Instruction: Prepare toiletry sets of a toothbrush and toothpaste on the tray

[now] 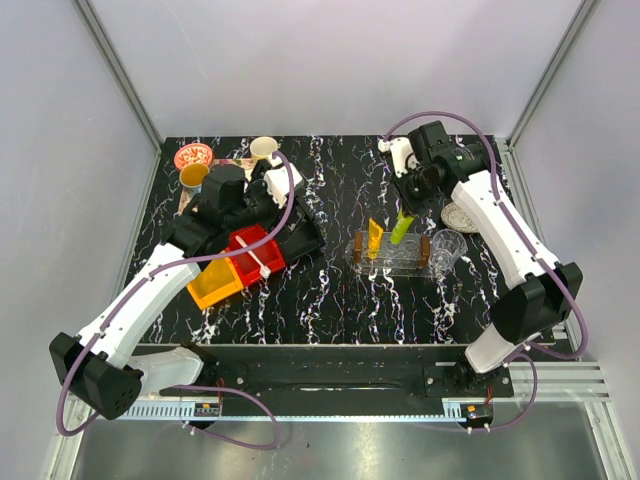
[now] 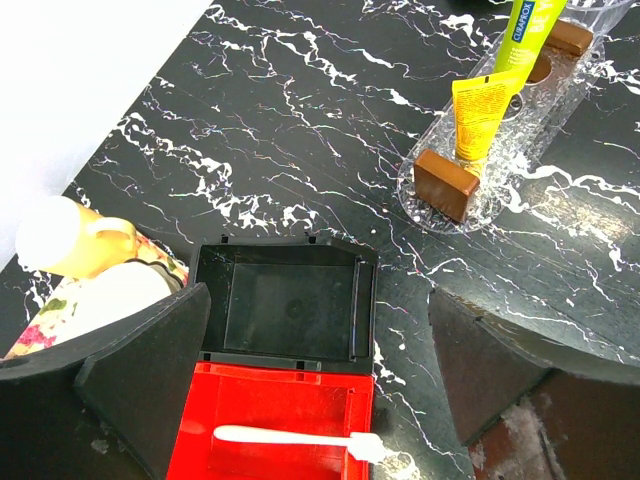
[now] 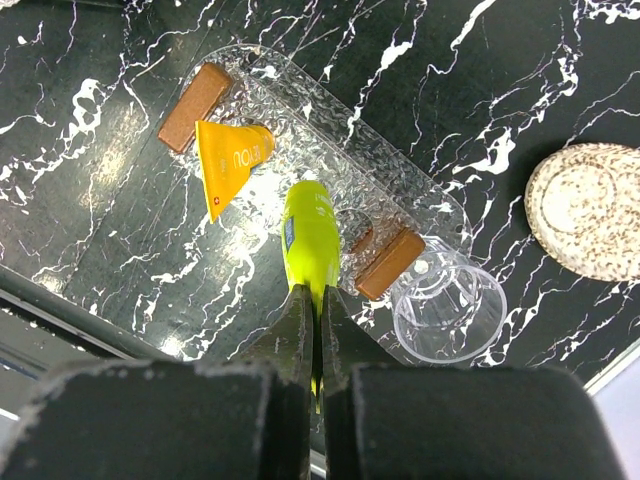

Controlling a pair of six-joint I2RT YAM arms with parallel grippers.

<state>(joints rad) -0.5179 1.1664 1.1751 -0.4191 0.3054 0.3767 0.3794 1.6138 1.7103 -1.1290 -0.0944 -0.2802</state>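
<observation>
black marble table; right gripper pinches lime green toothpaste

Toothbrush in bin, left of tray, toothpaste standing in rack on tray.

A robotics lab test cell is showing itself here: plain pale grey panel walls are closing in a black white-veined marble-pattern desk, silver aluminium frame posts are running up the corners, and two white-and-black robot arms, bolted to a dark metal rail, are trailing purple cables, the left pincer and right pincer hanging over the desk.
</observation>
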